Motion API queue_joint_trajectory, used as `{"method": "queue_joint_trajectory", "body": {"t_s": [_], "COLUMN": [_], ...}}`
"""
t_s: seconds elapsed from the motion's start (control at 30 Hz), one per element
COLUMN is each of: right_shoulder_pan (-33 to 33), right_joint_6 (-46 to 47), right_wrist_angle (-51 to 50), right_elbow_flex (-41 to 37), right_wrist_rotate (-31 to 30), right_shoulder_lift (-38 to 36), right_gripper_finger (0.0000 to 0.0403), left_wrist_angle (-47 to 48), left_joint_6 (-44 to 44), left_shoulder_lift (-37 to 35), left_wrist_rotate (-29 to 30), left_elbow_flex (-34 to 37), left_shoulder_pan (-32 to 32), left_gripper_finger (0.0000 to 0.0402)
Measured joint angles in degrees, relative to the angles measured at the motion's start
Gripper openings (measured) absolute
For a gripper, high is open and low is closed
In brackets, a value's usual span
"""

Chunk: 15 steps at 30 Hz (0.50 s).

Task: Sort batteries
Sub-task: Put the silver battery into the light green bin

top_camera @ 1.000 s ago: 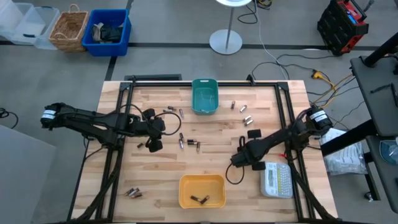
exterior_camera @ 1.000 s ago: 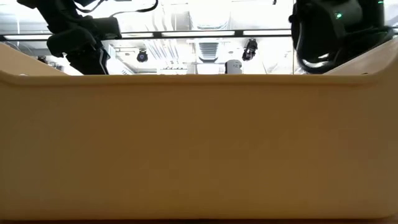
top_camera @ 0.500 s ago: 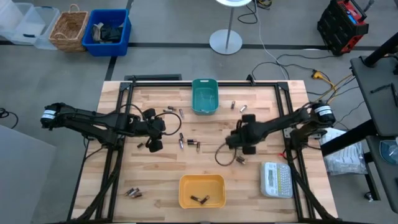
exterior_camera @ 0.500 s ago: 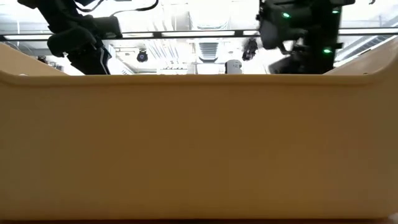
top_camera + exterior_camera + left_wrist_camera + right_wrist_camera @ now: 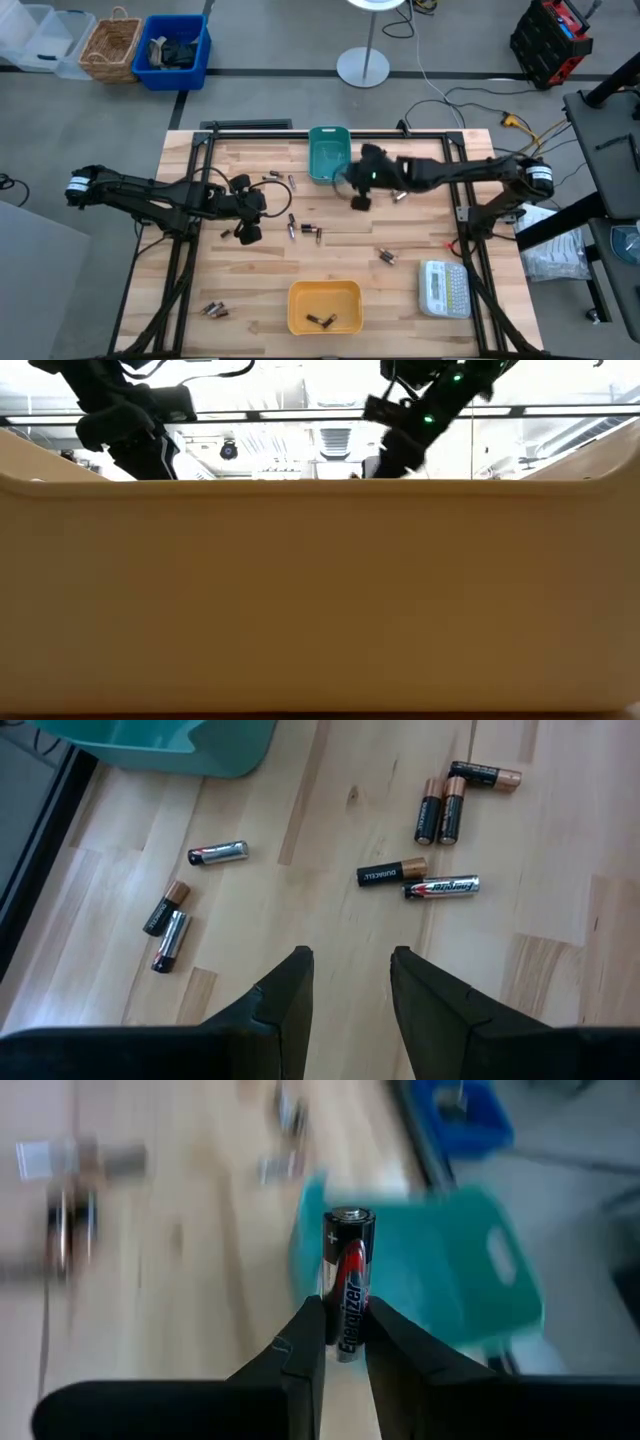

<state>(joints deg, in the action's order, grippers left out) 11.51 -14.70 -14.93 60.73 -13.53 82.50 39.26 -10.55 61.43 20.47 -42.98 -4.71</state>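
The right end effector [image 5: 345,1342] clamped an upright silver, red and black battery [image 5: 348,1292] between its fingers, hanging beside the teal bin [image 5: 329,154] at the tabletop's [image 5: 265,270] far edge; the left end effector [image 5: 350,982] hovered with fingers parted over loose batteries [image 5: 420,880] scattered on the wood; more cells [image 5: 321,321] lay in the yellow bin [image 5: 324,306] near the front; a white label maker [image 5: 444,288] sat at the right.

Pale matt wood table [image 5: 250,290]; glossy metallic batteries [image 5: 218,852]; seemingly smooth plastic teal bin [image 5: 329,158].
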Motion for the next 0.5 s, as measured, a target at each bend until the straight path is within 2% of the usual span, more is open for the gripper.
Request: {"method": "queue_joint_trajectory", "body": {"t_s": [0.2, 0.4, 0.5], "right_shoulder_pan": [8.32, 14.43, 15.69], "right_joint_6": [1.38, 12.46, 13.93], "right_wrist_angle": [16.70, 22.51, 22.45], "right_elbow_flex": [0.00, 0.00, -0.02], "right_wrist_rotate": [12.70, 13.56, 13.51], "right_shoulder_lift": [2.21, 5.76, 7.63], "right_gripper_finger": [0.0051, 0.0047, 0.0048], "left_wrist_angle": [-0.15, -0.17, -0.82], "left_joint_6": [0.00, 0.65, 1.52], "left_shoulder_lift": [0.00, 0.00, 0.00], "left_wrist_rotate": [0.00, 0.00, 0.73], "left_elbow_flex": [0.00, 0.00, 0.06], "left_shoulder_pan": [0.02, 0.00, 0.00], "left_gripper_finger": [0.0116, 0.0116, 0.0116]}}
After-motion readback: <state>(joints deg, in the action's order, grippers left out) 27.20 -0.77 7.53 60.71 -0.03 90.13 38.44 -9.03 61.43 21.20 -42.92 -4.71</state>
